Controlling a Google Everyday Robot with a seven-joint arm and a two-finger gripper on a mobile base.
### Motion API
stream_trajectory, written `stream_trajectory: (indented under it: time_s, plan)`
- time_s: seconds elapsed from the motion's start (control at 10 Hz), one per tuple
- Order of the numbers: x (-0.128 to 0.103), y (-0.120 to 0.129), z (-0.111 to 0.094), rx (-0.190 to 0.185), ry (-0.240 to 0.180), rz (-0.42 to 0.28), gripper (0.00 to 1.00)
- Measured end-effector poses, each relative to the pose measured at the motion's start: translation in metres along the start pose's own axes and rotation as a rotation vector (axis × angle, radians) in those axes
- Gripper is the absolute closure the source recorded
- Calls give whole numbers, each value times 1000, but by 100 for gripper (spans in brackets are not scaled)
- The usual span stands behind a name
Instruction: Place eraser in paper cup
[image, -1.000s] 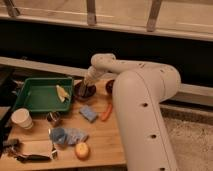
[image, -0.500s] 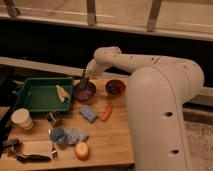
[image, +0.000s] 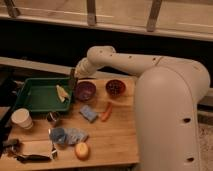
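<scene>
My gripper (image: 73, 80) hangs at the end of the white arm, over the right edge of the green tray (image: 30, 95) and just left of the purple bowl (image: 85, 91). It is shut, and its dark fingers point down at a slant. The white paper cup (image: 21, 118) stands upright at the table's left edge, in front of the tray, well to the lower left of the gripper. Nothing shows inside the cup from here.
A small metal cup (image: 52, 118) stands right of the paper cup. A yellow piece (image: 61, 93) lies in the tray. On the table are a blue sponge (image: 89, 113), an orange stick (image: 106, 111), a red bowl (image: 115, 87), a blue crumpled thing (image: 67, 135), an orange fruit (image: 82, 150) and dark tools (image: 27, 156).
The arm's near part has swung right. The gripper has moved from over the purple bowl to the tray's right edge, still shut.
</scene>
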Motion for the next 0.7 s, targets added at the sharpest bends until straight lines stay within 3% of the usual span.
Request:
stream_trajectory:
  time_s: [0.2, 0.3, 0.7]
  plan:
    - [8, 36, 19, -63, 60, -65, 100]
    - [9, 40, 21, -74, 69, -76, 100]
    - [9, 40, 22, -73, 73, -76, 100]
